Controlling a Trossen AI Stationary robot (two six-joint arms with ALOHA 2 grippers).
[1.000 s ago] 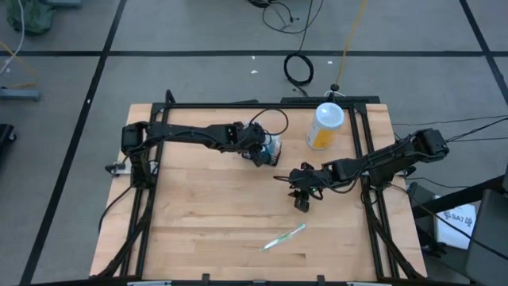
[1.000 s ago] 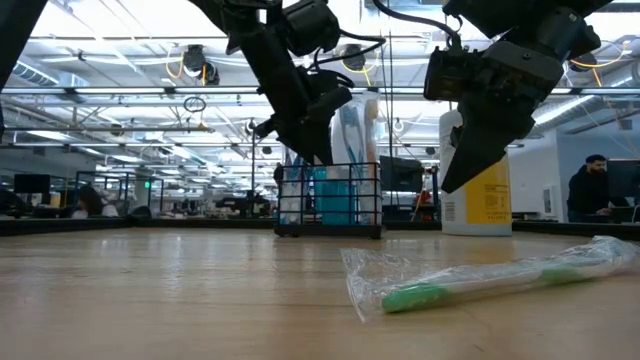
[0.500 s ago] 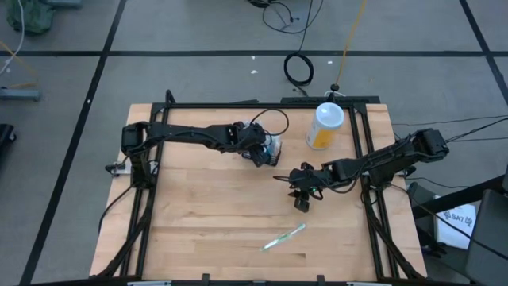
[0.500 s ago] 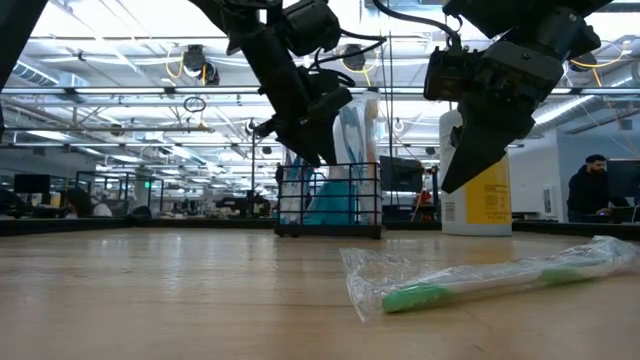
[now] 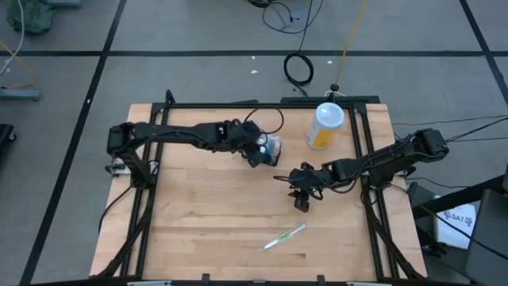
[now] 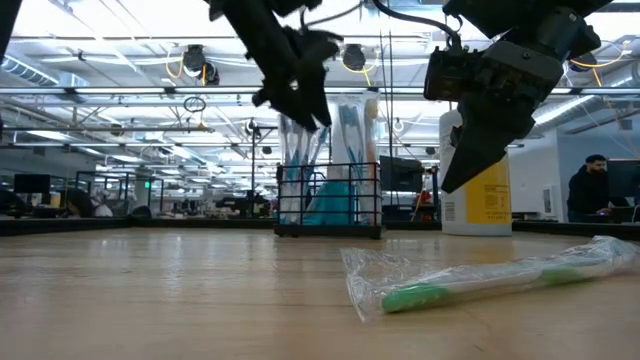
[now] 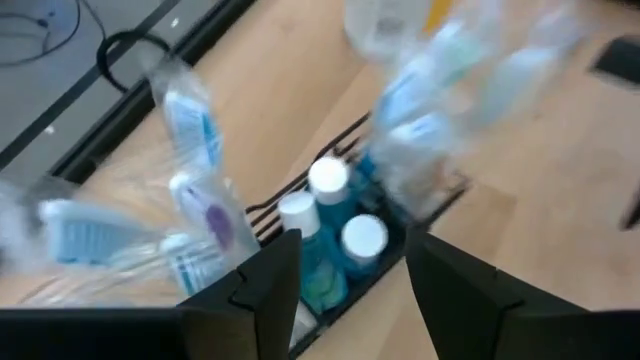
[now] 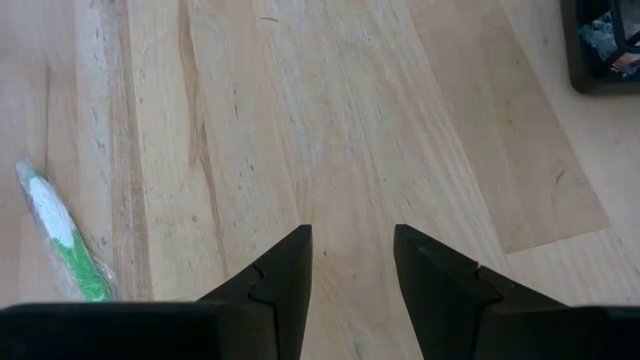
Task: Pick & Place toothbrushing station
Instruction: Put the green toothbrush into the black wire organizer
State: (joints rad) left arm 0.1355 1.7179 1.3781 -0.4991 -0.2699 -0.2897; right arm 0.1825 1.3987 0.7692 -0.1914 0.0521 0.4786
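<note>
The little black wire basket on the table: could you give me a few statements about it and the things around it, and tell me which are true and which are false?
1. The wire basket stands on the table with small bottles inside it. True.
2. The left hand is clamped on the basket. False: it is open, above the basket and clear of it.
3. A wrapped green toothbrush lies on the table away from the basket. True.
4. The right hand holds the toothbrush. False: it is open over bare wood and holds nothing.
5. The yellow bottle lies tipped over. False: it stands upright.
</note>
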